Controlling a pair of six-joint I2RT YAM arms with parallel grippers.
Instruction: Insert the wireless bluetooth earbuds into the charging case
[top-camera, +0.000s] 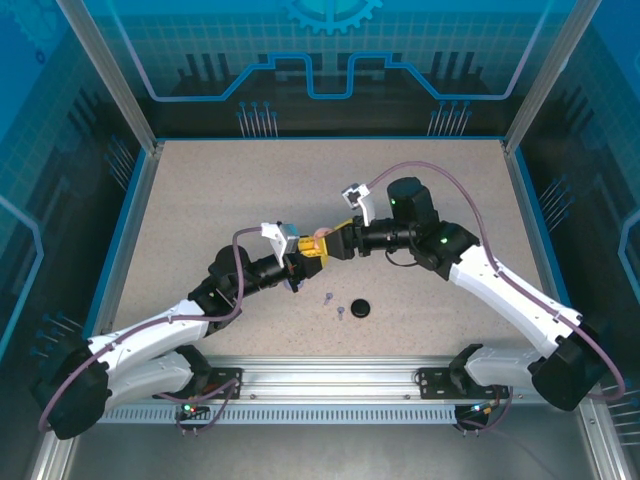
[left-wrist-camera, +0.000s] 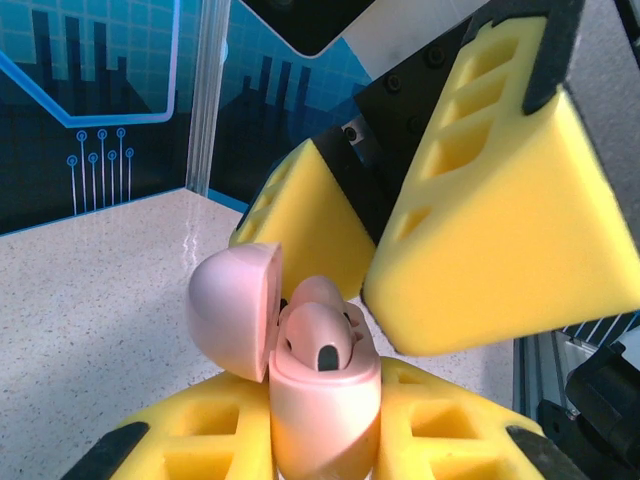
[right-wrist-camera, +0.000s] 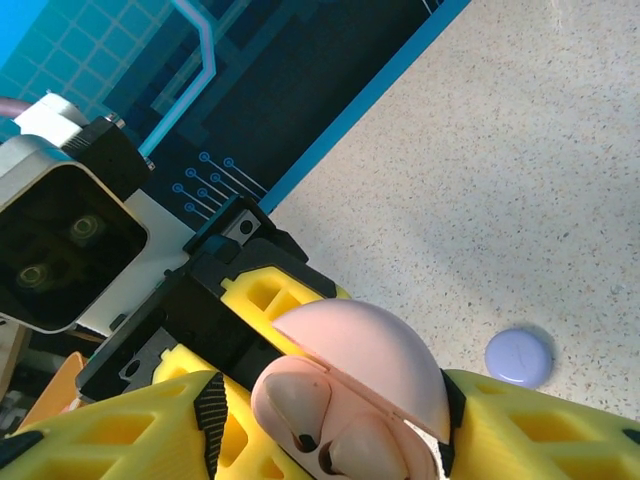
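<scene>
Two robot arms meet over the middle of a speckled worktop (top-camera: 200, 220). The left tool (top-camera: 305, 252) pinches one pink case (left-wrist-camera: 325, 430) by its body, lifted clear of the surface. The case's lid (left-wrist-camera: 230, 310) is swung open and its mouth faces the right tool (top-camera: 338, 243). Two pink earbuds (right-wrist-camera: 295, 400) sit side by side in the case, rounded heads out, stems hidden inside, long axis running down into the body. The right tool's yellow fingers (left-wrist-camera: 500, 230) are spread apart at either side of the earbuds, gripping nothing. Near the arms, just right of centre, two tiny lilac earbuds (top-camera: 327, 298) lie beside one round black case (top-camera: 360, 308). The right wrist view shows one round lilac case (right-wrist-camera: 518, 357) lying on the worktop.
</scene>
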